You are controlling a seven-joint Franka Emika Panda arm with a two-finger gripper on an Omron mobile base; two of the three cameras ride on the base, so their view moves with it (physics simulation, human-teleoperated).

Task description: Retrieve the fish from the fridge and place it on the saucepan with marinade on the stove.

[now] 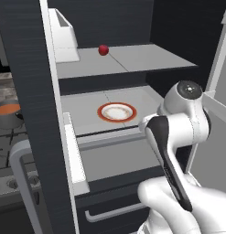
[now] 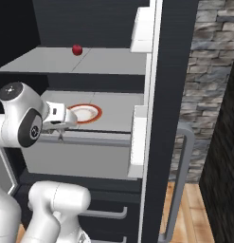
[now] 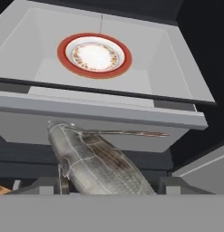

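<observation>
the fish (image 3: 97, 165) sits at 6 o'clock in the hand view, a grey-silver scaled body lying between the two dark fingertips, so the pincer (image 3: 109, 188) looks closed on it across its width, with the jaws standing fairly wide because the body is broad; the contact itself sits too low in that view to be sure. in the right base view the pincer (image 2: 59, 130) hangs just in front of the lip of the fridge (image 1: 27, 91) shelf that carries the orange-rimmed plate (image 3: 94, 55), with a small red ball (image 1: 103, 50) on the shelf above at 12 o'clock

risks, as i judge them:
- the hold looks to be near one end of a slick, tapered body, so the fish could pivot or slide out on a fast swing
- the shelf edge is right beside the hand, and lifting before backing out could knock the fish against that lip
- the open fridge door stands between the arm and the stove (image 1: 7, 151), at 9 o'clock in the left base view, so a direct sweep that way could clip the door or its grey handle
- the saucepan (image 1: 7, 114) is small and the marinade (image 1: 7, 109) fills it close to the rim, so an off-centre or high release could drop the fish on the grates or splash the liquid

no brand, label or writing can be read on the fridge, plate or pan
</observation>
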